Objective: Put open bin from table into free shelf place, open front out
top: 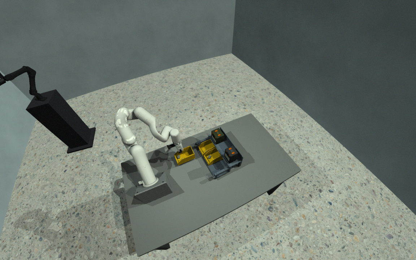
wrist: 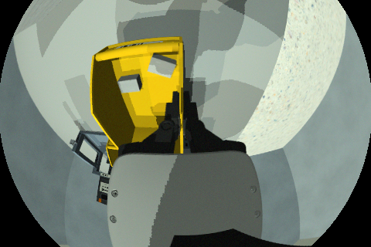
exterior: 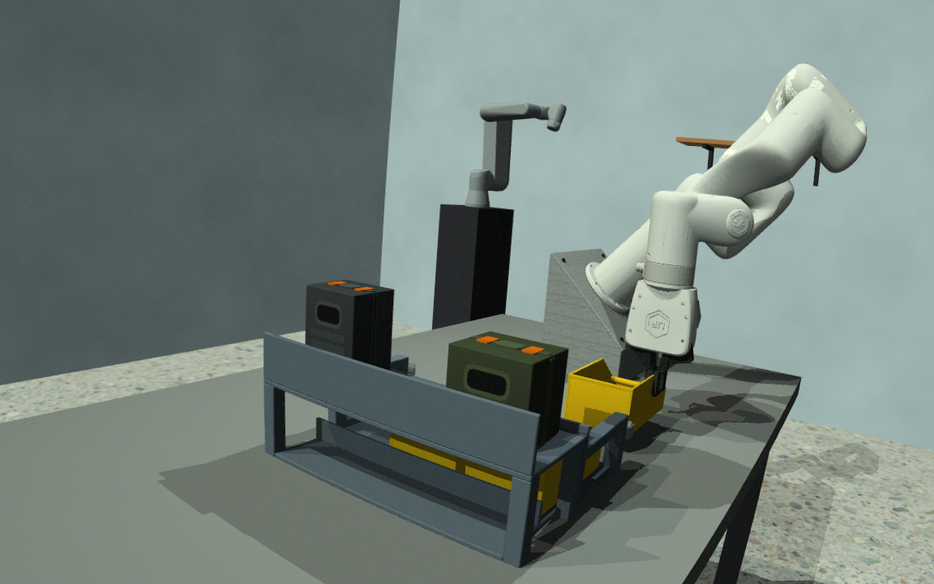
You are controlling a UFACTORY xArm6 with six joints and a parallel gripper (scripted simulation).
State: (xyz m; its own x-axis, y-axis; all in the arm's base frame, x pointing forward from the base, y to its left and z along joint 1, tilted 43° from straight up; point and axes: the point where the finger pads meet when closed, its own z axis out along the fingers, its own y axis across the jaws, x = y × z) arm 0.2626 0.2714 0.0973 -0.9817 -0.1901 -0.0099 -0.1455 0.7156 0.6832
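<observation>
The yellow open bin (top: 184, 155) is just in front of the grey shelf (top: 218, 151), held slightly above the table and a little tilted in the exterior view (exterior: 612, 403). My gripper (top: 180, 150) is shut on the bin's side wall; this also shows in the exterior view (exterior: 659, 377). In the wrist view the fingers (wrist: 178, 113) pinch the wall's rim, and two grey parts (wrist: 129, 83) lie inside the bin (wrist: 136, 93). Two yellow bins (top: 209, 151) stand in the shelf's row, with a free place (top: 220, 168) at its near end.
A dark green case (exterior: 507, 377) and a black case (exterior: 349, 319) stand on the shelf's upper board. The arm's grey base block (top: 152, 189) is on the table to the left. A black pedestal with a second arm (top: 59, 121) stands on the floor.
</observation>
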